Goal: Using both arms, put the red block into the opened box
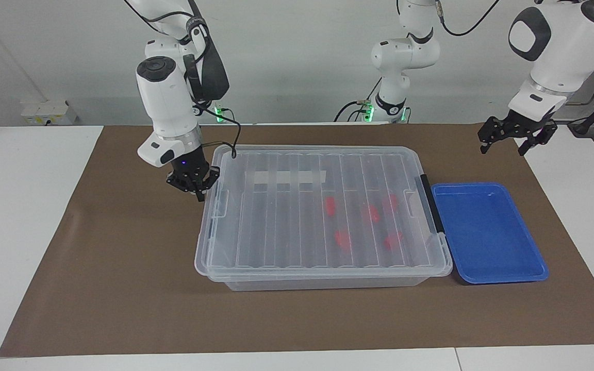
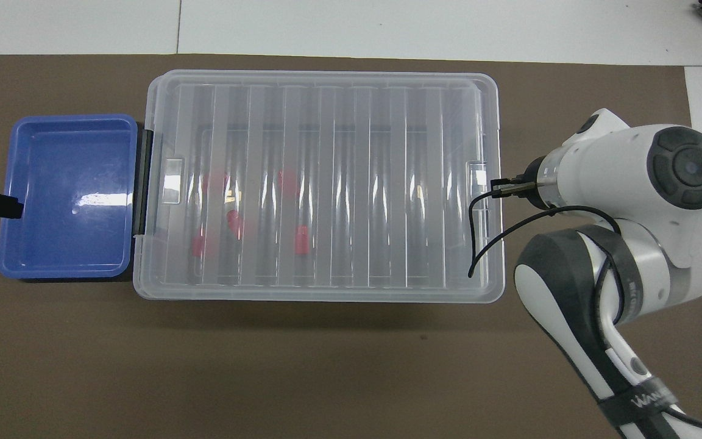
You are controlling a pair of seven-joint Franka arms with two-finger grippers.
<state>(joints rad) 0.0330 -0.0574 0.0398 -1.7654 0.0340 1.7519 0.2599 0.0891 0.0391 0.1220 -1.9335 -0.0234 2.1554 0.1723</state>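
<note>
With the lid (image 1: 323, 206) seated on the box (image 1: 323, 281) over five red blocks (image 1: 343, 239), the right gripper (image 1: 194, 186), pinched empty beside its end latch, could snag it, while the left gripper (image 1: 513, 135) waits spread and empty above the blue tray (image 1: 488, 278).

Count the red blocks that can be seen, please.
5, all inside the closed clear box, toward the left arm's end: red blocks at. The ribbed lid may hide others.

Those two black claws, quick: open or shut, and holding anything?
Left gripper: open, empty, in the air near the blue tray.
Right gripper: shut, holding nothing, beside the lidded clear box.
</note>
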